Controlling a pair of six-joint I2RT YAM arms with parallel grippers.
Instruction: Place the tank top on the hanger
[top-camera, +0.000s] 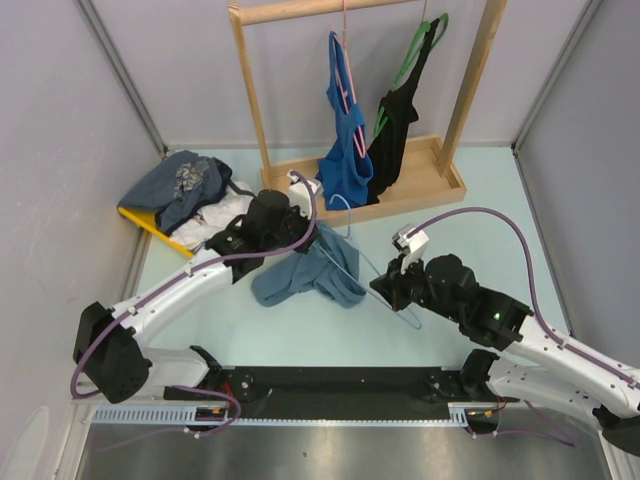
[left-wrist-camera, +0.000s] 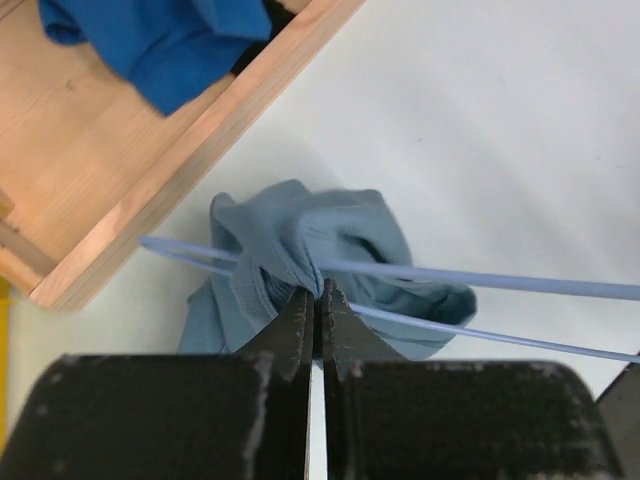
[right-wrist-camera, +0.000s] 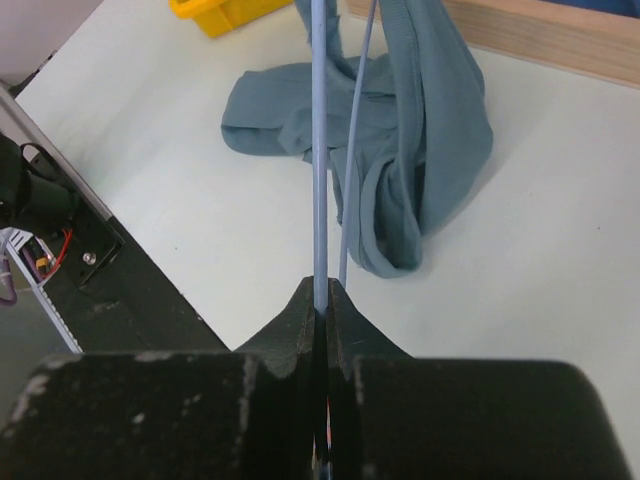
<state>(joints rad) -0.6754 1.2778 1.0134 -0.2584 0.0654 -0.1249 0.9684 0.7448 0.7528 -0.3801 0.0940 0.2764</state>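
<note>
No writing, brand, number or sign can be read in any view. The white block on the right wrist is too small to show print.

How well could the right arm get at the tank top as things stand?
Probably not: the right gripper is shut on the hanger, so its jaws are taken. The tank top lies close ahead, with the left gripper pinching it.
</note>
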